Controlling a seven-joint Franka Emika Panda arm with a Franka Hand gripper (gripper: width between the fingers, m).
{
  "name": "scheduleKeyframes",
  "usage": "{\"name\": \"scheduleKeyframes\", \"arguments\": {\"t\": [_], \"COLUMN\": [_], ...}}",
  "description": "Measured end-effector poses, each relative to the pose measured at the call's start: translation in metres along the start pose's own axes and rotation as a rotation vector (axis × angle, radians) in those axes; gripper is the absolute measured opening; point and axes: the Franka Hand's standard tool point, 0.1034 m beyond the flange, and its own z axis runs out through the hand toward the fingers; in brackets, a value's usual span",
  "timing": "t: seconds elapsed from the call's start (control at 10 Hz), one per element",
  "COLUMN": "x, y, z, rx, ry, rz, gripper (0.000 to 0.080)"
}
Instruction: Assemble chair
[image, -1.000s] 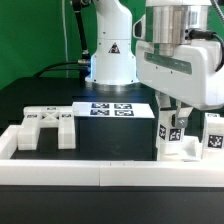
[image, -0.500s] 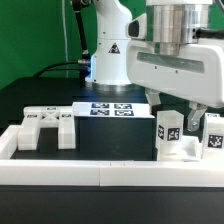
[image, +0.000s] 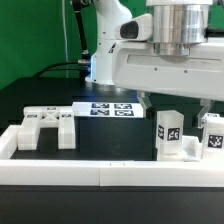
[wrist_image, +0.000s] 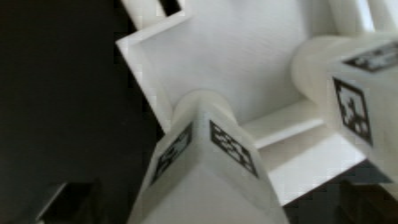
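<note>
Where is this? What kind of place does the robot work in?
Likely a robot lab test bench: a robot arm stands on a black table fenced by white rails, a marker board lies on it, and a green curtain hangs behind.

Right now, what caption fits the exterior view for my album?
Open gripper hovers over an upright, tagged chair block behind the white rail.
</note>
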Motion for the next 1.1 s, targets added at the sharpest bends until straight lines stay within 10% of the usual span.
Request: {"name": "scheduleKeyframes", "arguments": {"t": [1.1], "x": [0.0017], "y": [0.0061], "z": [0.0046], "rx": [-0.021], "ry": [0.042], "rz": [-0.655], "gripper": [0.0648]}}
